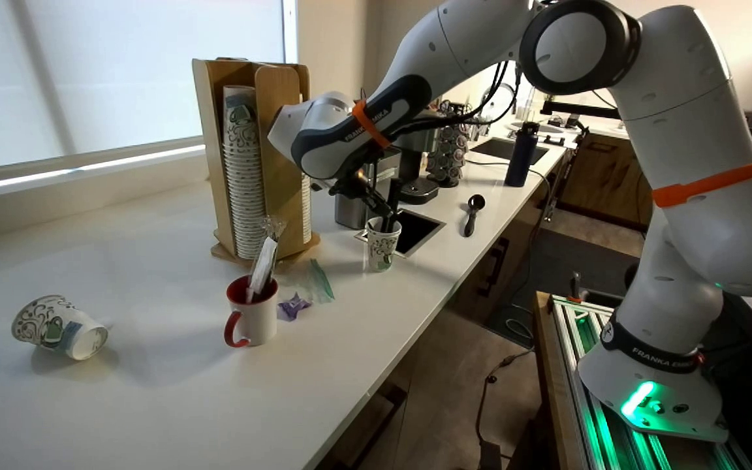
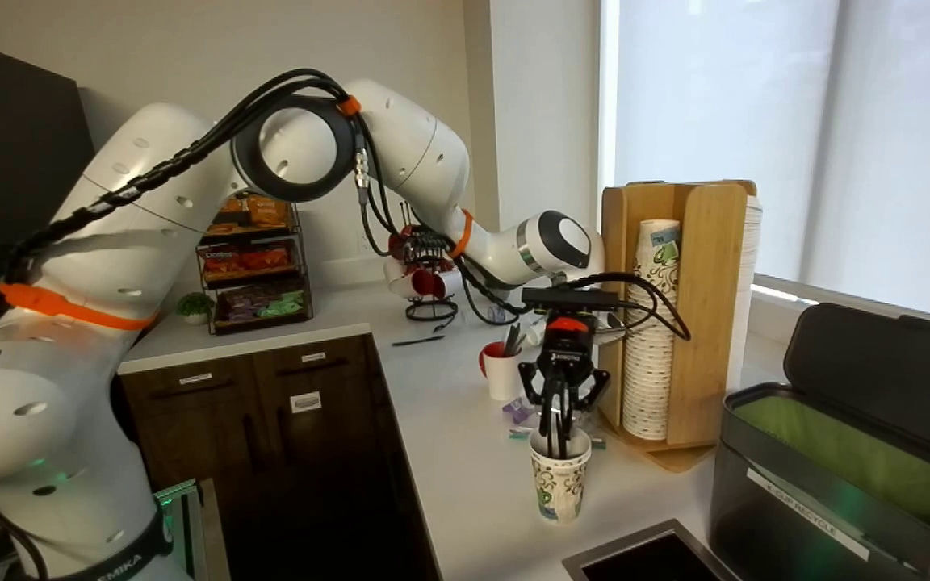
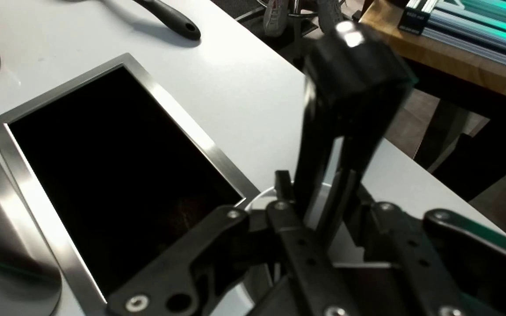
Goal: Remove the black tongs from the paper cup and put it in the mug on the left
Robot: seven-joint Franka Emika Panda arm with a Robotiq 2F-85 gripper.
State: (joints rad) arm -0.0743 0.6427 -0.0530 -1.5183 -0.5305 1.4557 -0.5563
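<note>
The black tongs (image 1: pixel 394 196) stand in a patterned white paper cup (image 1: pixel 382 254), bend end up; the cup also shows in an exterior view (image 2: pixel 559 488). In the wrist view the tongs (image 3: pixel 354 87) rise between my fingers, and the cup's rim (image 3: pixel 262 201) lies below them. My gripper (image 3: pixel 323 193) is shut on the tongs just above the cup; in an exterior view its fingers (image 2: pixel 562 424) converge at the cup mouth. The tongs' lower ends are hidden inside the cup. The mug (image 1: pixel 255 323), white with red inside and red handle, holds wrapped utensils; it also shows elsewhere (image 2: pixel 503 377).
A wooden cup dispenser (image 1: pixel 281 163) stands behind the mug. A patterned cup (image 1: pixel 59 329) lies on its side. A purple wrapper (image 1: pixel 292 305) lies beside the mug. A framed square opening (image 3: pixel 182 109), a K-cup bin (image 2: pixel 792 508) and a black scoop (image 1: pixel 471 219) are nearby.
</note>
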